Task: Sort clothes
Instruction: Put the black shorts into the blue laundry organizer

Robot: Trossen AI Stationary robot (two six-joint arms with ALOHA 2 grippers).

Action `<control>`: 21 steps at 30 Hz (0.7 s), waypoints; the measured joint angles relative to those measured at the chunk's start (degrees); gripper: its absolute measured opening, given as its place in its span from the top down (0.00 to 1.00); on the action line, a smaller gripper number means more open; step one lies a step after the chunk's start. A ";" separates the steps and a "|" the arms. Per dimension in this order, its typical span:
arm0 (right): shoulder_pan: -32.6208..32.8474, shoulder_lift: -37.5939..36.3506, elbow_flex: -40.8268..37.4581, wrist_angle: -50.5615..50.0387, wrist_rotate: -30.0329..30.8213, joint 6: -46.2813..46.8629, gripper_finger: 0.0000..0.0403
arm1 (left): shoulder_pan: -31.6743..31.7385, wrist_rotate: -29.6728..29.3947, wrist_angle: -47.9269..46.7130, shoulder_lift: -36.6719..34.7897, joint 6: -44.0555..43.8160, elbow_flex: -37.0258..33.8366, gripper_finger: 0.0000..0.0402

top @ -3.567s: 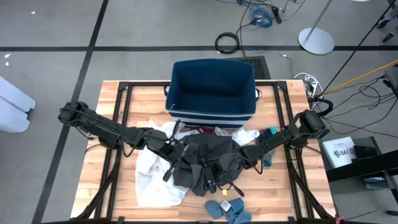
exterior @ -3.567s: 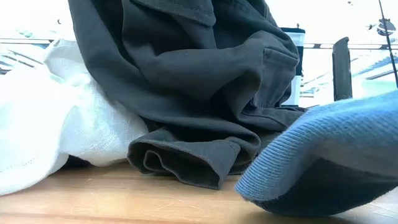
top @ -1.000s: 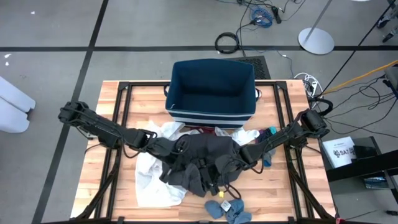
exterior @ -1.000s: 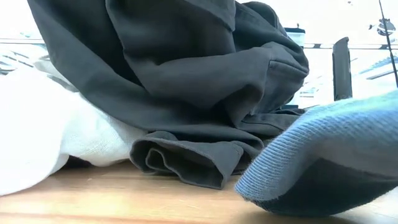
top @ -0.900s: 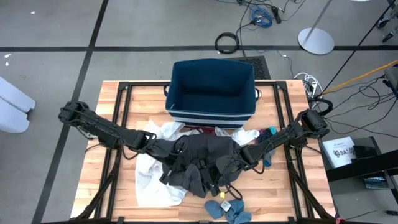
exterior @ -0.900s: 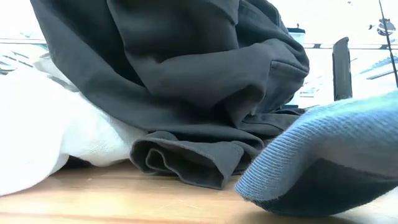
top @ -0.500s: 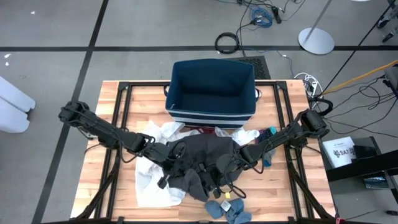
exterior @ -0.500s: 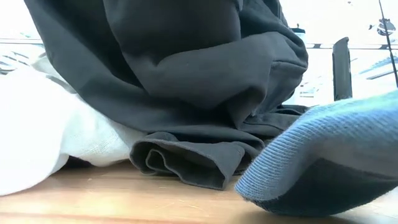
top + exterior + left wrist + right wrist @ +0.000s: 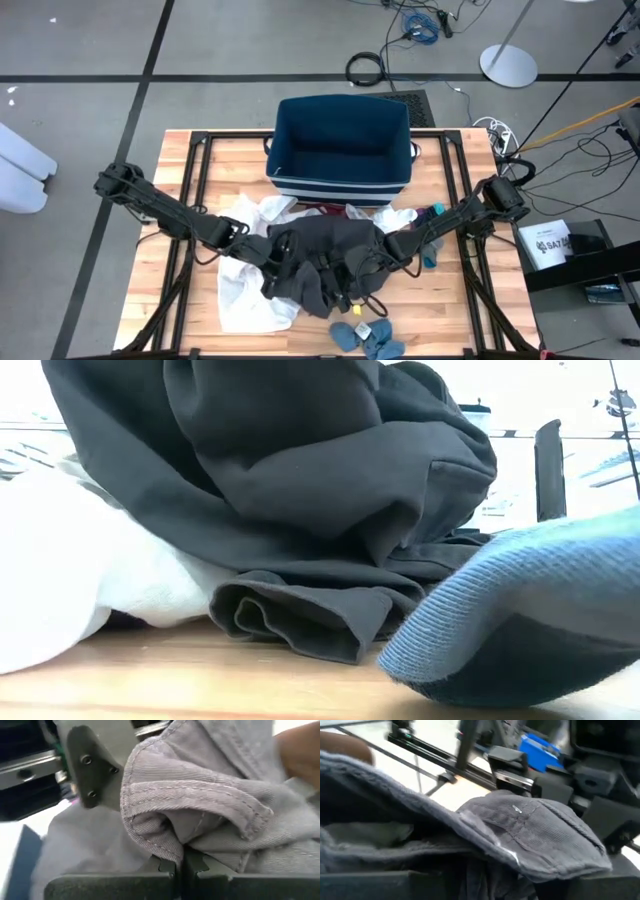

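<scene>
A dark grey garment (image 9: pixel 325 258) lies bunched at the table's middle, partly raised between my two grippers. Its lower hem fold (image 9: pixel 300 622) rests on the wood. My left gripper (image 9: pixel 272 252) is shut on its left side and my right gripper (image 9: pixel 388 250) is part open at its right side. A large white garment (image 9: pixel 245 285) lies under and left of it. A maroon piece (image 9: pixel 325 210) shows just in front of the bin. Blue socks (image 9: pixel 365 337) lie at the near edge, and a teal sock (image 9: pixel 432 250) lies at the right. My left gripper pinches a stitched, folded edge (image 9: pixel 165 851) of the dark grey garment between its two shut fingers (image 9: pixel 165 866). Several layers bunch above the fingertips. The cloth is raised here and hangs down to the table. My right gripper is at a seamed fold (image 9: pixel 530 840) of the same garment. The cloth drapes over its fingers and hides the place of contact.
A navy blue fabric bin (image 9: pixel 342 150) with white stripes stands open at the table's far middle. A small white piece (image 9: pixel 397 216) lies right of the maroon one. My right gripper's black cable hangs near the garment's near side. Bare wood shows at the near right.
My left gripper has gone a little toward the table's near-left, still shut on the dark grey garment. The garment's upper folds have shifted with it, while its hem fold has stayed on the table. My right gripper has stayed part open.
</scene>
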 joint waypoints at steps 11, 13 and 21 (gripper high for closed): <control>-0.64 0.00 0.15 3.63 13.96 6.12 0.55 | 0.13 -6.12 -6.62 -8.09 -11.15 0.02 1.00; -1.65 0.00 0.07 3.66 12.67 9.05 0.55 | 0.13 -6.89 -6.95 -7.67 -12.66 0.02 1.00; -3.00 0.02 0.00 4.31 11.09 10.84 0.55 | -0.57 -6.77 -7.24 -7.15 -15.24 0.00 1.00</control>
